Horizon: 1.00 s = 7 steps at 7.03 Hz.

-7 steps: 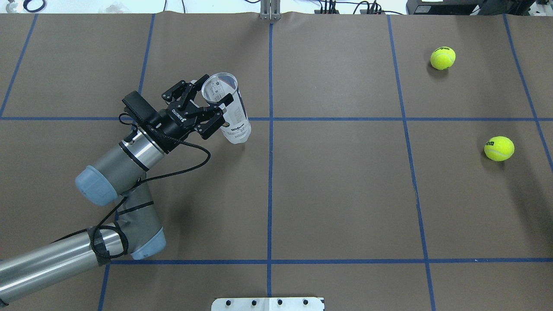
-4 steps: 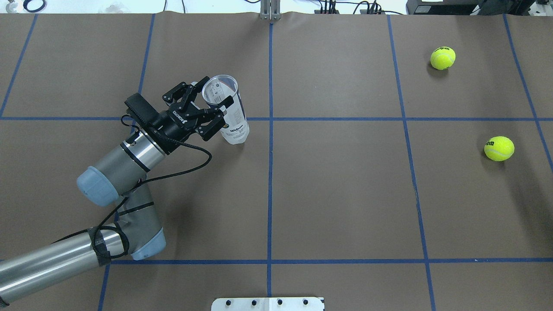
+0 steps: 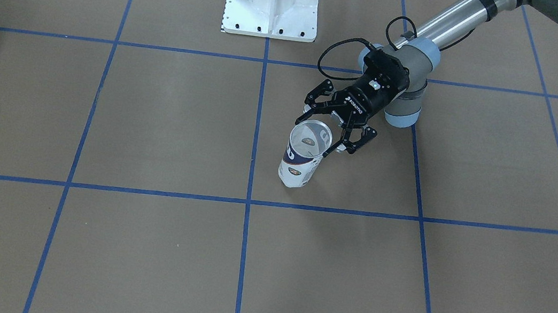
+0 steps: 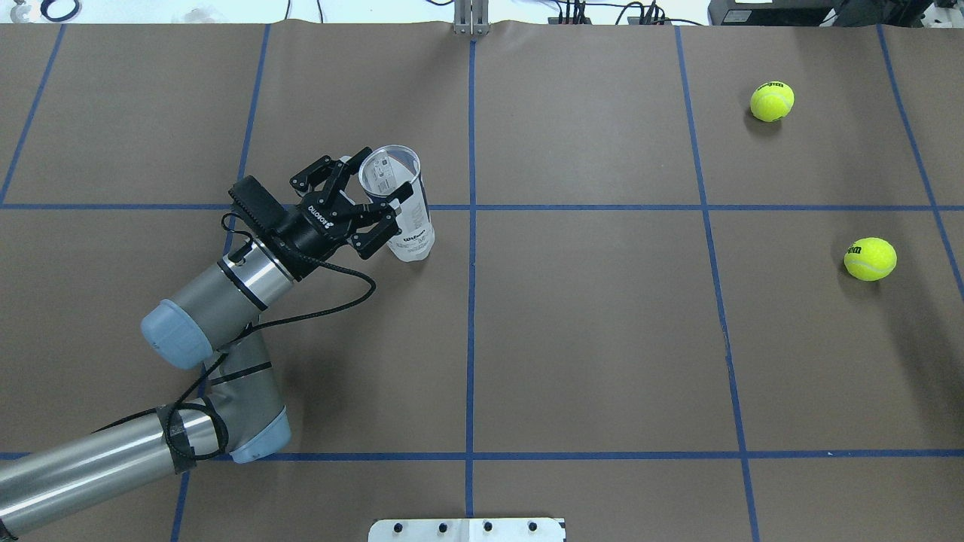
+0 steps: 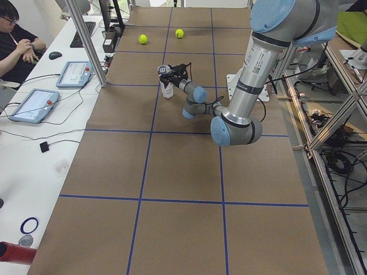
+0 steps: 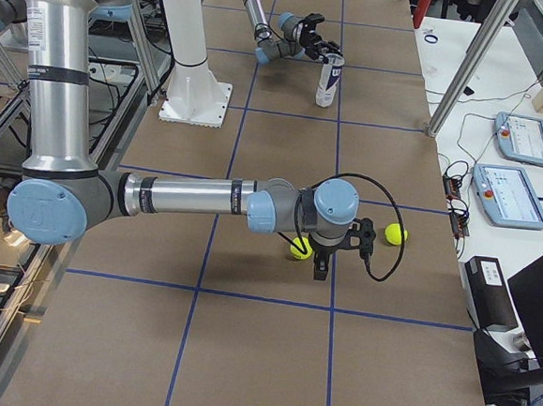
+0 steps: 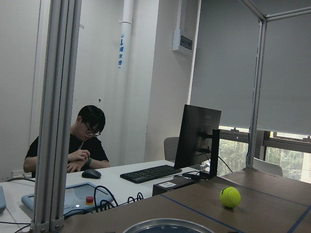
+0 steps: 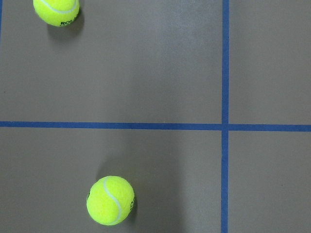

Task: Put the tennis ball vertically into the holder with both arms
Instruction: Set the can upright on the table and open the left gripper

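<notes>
Near its rim our left hand [image 4: 388,173] grips the holder [image 4: 410,229]; we judge the slick tube could slip or topple

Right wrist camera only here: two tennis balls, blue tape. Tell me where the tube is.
Observer: The Wilson tennis-ball tube stands roughly upright on the left half of the table, with the left gripper fingers clamped around its top.
Operator: Check inside it.
Observer: Empty; the front-facing view looks down its open mouth.
Operator: Report my gripper.
Observer: The right gripper points down above the table, by the tennis ball nearer the robot; it is open.
</notes>
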### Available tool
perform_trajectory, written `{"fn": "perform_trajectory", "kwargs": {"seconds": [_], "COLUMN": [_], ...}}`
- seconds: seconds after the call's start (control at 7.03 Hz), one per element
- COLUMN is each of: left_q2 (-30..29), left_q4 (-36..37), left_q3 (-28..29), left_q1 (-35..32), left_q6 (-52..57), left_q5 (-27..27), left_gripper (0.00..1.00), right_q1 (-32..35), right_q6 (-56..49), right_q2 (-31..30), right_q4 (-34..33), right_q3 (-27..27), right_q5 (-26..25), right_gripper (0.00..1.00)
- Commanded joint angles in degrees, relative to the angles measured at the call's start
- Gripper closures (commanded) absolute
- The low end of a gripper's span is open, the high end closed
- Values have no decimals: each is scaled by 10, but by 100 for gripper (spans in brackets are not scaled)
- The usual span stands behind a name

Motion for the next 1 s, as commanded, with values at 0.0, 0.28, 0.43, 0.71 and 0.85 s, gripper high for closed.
{"fn": "perform_trajectory", "kwargs": {"seconds": [0.0, 0.28, 0.43, 0.71, 0.85], "left_q2": [0, -1, -1, 1, 8], "left_q4": [1, 2, 2, 12, 49], "left_q3": [0, -3, -6, -55, -97], "left_q1": [0, 0, -1, -8, -13], "left_q6": [16, 16, 16, 15, 14], "left_q5": [1, 0, 0, -2, -4], "left_gripper": [1, 1, 1, 1, 1], "right_q1": [0, 0, 0, 0, 0], "right_q6": [0, 0, 0, 0, 0], "right_q2": [0, 0, 0, 0, 1], "right_q4": [0, -1, 0, -1, -1], "right_q3": [0, -1, -1, -1, -1], "right_q5": [-1, -2, -2, -2, -1], "right_gripper": [0, 0, 0, 0, 0]}}
